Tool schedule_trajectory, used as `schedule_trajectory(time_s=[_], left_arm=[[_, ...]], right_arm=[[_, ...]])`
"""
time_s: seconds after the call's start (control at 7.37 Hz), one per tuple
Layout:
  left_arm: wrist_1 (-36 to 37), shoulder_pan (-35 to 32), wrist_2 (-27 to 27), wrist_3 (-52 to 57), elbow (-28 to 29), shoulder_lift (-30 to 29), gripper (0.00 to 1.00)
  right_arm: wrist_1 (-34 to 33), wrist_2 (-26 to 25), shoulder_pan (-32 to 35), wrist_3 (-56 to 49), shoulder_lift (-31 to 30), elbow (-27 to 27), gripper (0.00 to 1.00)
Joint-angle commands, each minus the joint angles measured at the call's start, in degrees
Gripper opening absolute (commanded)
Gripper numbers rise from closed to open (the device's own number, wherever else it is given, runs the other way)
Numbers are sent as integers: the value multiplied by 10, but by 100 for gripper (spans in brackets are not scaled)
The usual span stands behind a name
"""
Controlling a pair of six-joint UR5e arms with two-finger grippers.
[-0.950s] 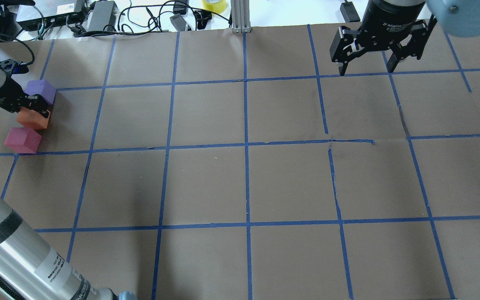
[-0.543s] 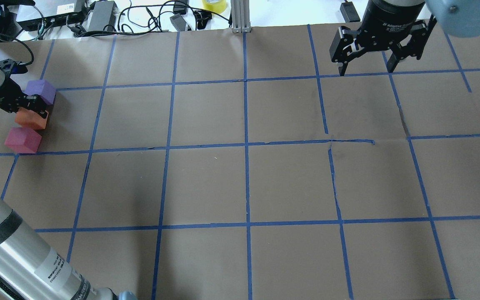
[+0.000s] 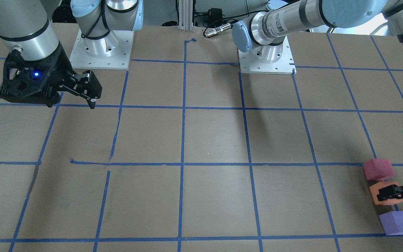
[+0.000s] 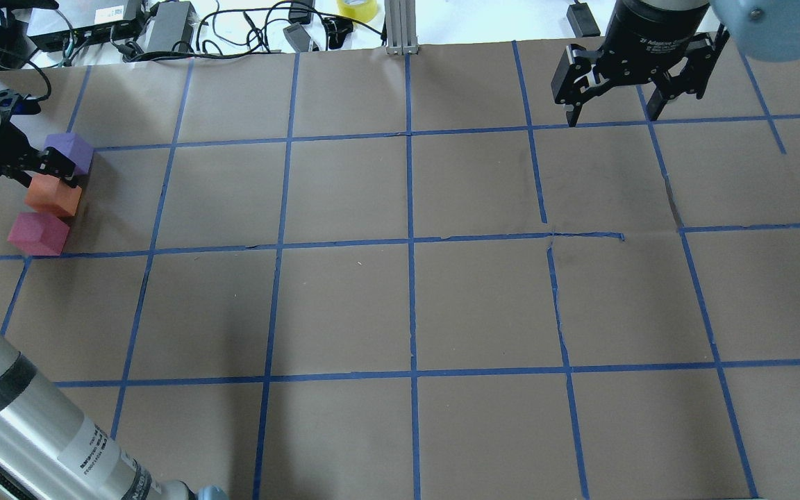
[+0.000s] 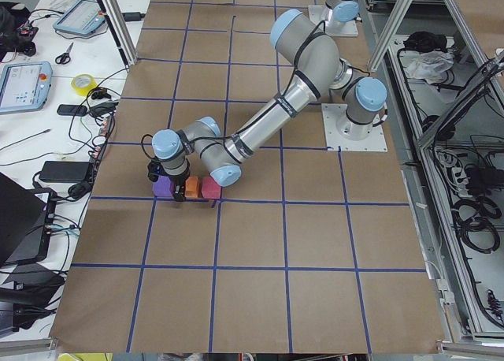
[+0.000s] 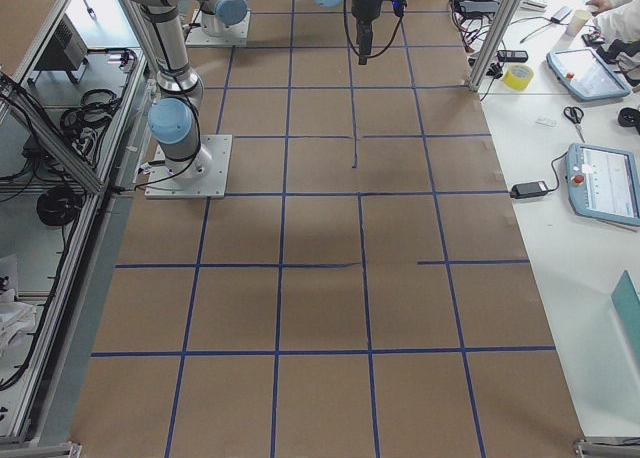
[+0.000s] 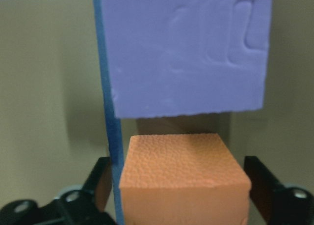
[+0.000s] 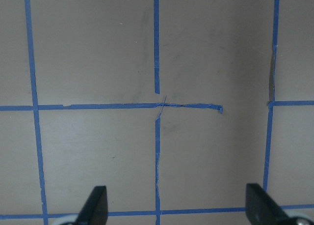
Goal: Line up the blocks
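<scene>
– Which step is this, in your opinion?

– I think the placing of the middle cube. The left gripper (image 7: 177,195) is low at the orange block (image 4: 53,198), one finger on each side of it, but the jaws stand apart and do not seem to press it. So it is released, not grasping.

– And the other blocks?

– The purple block (image 4: 70,149) is just beyond the orange one, with a thin gap between. The crimson-pink block (image 4: 37,232) is just on the near side. All three make a short row at the far left of the table (image 4: 407,305).

– And the right gripper (image 4: 610,118)?

– It hangs over the table, well apart, with jaws spread and nothing in them.

– What does the next move need?

– To my eye, the line is nearly finished. The left arm should rise straight up, so that no finger drags the orange block out of the row.
</scene>
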Motion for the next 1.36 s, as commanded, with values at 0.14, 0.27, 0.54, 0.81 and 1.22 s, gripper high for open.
schedule_trajectory(time_s=[0.14, 0.27, 0.54, 0.81, 1.22], left_arm=[[-139, -26, 0, -1, 3, 139, 100], [-184, -53, 6, -4, 3, 198, 100], [-275, -104, 8, -81, 2, 282, 100], [-315, -176, 25, -202, 2, 325, 100], [-319, -321, 37, -274, -17, 364, 100]], right_arm=[[1, 4, 1, -2, 1, 0, 100], [1, 8, 1, 1, 0, 0, 100], [0, 9, 1, 3, 3, -1, 100], [0, 8, 2, 2, 3, -1, 100], [0, 7, 2, 2, 3, -1, 100]])
